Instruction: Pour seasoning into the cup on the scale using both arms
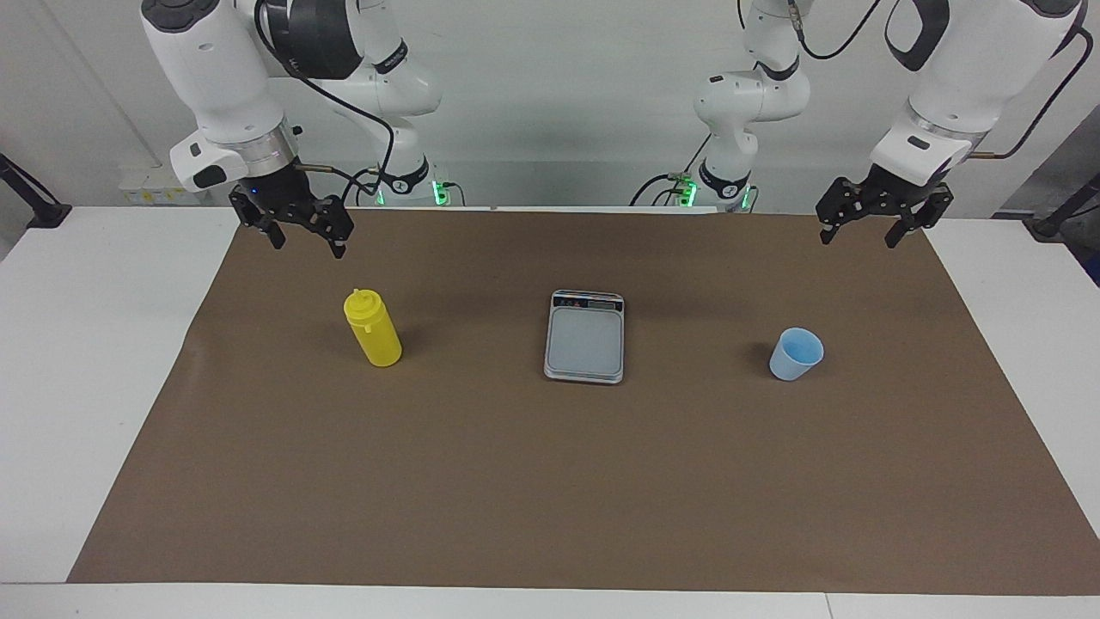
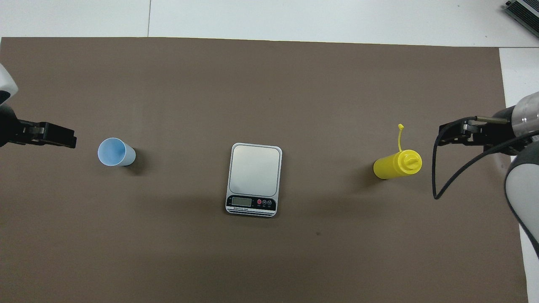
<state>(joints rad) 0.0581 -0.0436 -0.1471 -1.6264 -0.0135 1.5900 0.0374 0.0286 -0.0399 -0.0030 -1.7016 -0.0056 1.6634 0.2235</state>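
Matt brown paper-like sheet, smooth yellow plastic bottle, pale blue plastic cup, perhaps brushed-metal scale.

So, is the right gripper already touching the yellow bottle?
Apart. The facing view shows the right gripper in the air with bare mat between it and the yellow bottle.

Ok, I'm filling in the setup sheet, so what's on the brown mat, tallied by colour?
Yellow: 1, the squeeze bottle, toward the right arm's end.
Light blue: 1, the cup, toward the left arm's end.
Silver-grey: 1, the kitchen scale, between them, nothing on its plate.
Total: 3.
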